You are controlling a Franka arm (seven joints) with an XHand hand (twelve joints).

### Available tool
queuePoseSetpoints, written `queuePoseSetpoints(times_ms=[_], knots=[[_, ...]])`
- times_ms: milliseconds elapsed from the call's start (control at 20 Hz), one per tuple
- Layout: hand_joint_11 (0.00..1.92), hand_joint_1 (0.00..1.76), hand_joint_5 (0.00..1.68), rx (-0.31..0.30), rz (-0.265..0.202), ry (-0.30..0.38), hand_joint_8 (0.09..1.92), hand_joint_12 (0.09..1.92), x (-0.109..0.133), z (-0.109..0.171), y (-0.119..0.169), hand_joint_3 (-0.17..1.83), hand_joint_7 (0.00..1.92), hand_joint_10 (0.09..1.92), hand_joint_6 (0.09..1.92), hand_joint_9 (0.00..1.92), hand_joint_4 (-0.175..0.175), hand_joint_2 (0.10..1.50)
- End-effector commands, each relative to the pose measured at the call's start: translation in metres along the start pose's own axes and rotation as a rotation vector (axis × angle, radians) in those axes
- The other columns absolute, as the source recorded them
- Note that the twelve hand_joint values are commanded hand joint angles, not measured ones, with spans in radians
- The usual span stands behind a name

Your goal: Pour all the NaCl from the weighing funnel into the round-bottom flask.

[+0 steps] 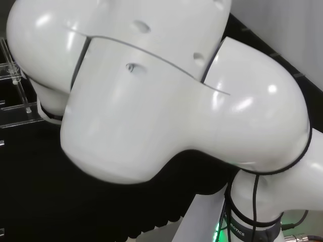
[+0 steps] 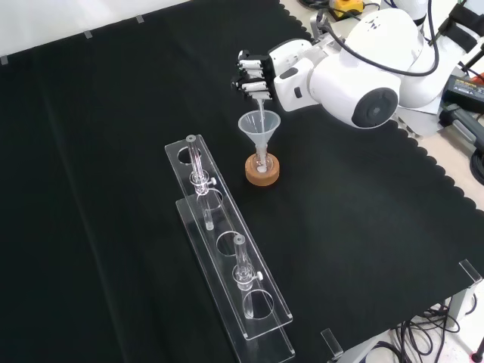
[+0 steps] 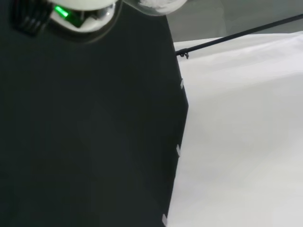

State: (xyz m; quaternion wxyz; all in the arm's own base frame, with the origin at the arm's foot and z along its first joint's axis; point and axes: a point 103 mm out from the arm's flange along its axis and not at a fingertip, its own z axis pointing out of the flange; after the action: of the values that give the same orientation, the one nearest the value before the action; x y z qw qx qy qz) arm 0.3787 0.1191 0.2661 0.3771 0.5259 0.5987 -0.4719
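In the front view the black cloth (image 2: 113, 151) covers the bench, with a long clear acrylic rack (image 2: 227, 265) lying left of centre and the arm's white link (image 2: 363, 68) at the far right. Just right of the rack's far end a clear glass funnel (image 2: 259, 128) stands upright in the neck of a round-bottom flask (image 2: 262, 162) on a cork ring (image 2: 262, 171). Directly above the funnel's mouth, the hand (image 2: 257, 76) has its fingers curled around a thin clear weighing funnel (image 2: 260, 106), whose stem points steeply down into the funnel.

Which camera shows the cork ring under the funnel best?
The front view: the cork ring sits in plain sight on the black cloth, under the funnel and the hand. The head view has the arm's white links instead; the wrist view has dark cloth and a pale surface.
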Motion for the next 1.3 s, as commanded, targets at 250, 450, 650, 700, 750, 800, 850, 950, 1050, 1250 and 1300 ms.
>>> queuePoseSetpoints(times_ms=[250,450,650,700,750,800,850,950,1050,1250,1300], knots=[[0.99,1.13,1.34,-0.016,0.012,-0.083,0.61,0.93,-0.004,-0.008,-0.001,0.59,0.74,0.11,0.52,1.19,0.175,0.67],[0.99,1.13,1.34,-0.019,0.020,-0.107,0.61,0.93,-0.005,-0.009,-0.002,0.59,0.74,0.11,0.52,1.19,0.175,0.67],[0.99,1.13,1.34,-0.024,0.022,-0.135,0.61,0.93,-0.005,-0.011,-0.004,0.59,0.74,0.11,0.52,1.19,0.175,0.67],[0.99,1.13,1.34,-0.028,0.026,-0.144,0.61,0.93,-0.004,-0.011,-0.005,0.59,0.74,0.11,0.52,1.19,0.175,0.67],[0.99,1.13,1.34,-0.027,0.028,-0.165,0.61,0.93,-0.003,-0.012,-0.005,0.59,0.74,0.11,0.52,1.19,0.175,0.67],[0.99,1.13,1.34,-0.029,0.028,-0.172,0.61,0.93,-0.003,-0.013,-0.006,0.59,0.74,0.11,0.52,1.19,0.175,0.67],[0.99,1.13,1.34,-0.033,0.028,-0.173,0.61,0.93,-0.002,-0.014,-0.007,0.59,0.74,0.11,0.52,1.19,0.175,0.67],[0.99,1.13,1.34,-0.040,0.027,-0.186,0.61,0.93,0.000,-0.016,-0.008,0.59,0.74,0.11,0.52,1.19,0.175,0.67],[0.99,1.13,1.34,-0.044,0.027,-0.194,0.61,0.93,0.001,-0.016,-0.009,0.59,0.74,0.11,0.52,1.19,0.175,0.67],[0.99,1.13,1.34,-0.046,0.025,-0.208,0.61,0.93,0.002,-0.017,-0.009,0.59,0.74,0.11,0.52,1.19,0.175,0.67],[0.99,1.13,1.34,-0.047,0.025,-0.209,0.61,0.93,0.002,-0.017,-0.010,0.59,0.74,0.11,0.52,1.19,0.175,0.67]])
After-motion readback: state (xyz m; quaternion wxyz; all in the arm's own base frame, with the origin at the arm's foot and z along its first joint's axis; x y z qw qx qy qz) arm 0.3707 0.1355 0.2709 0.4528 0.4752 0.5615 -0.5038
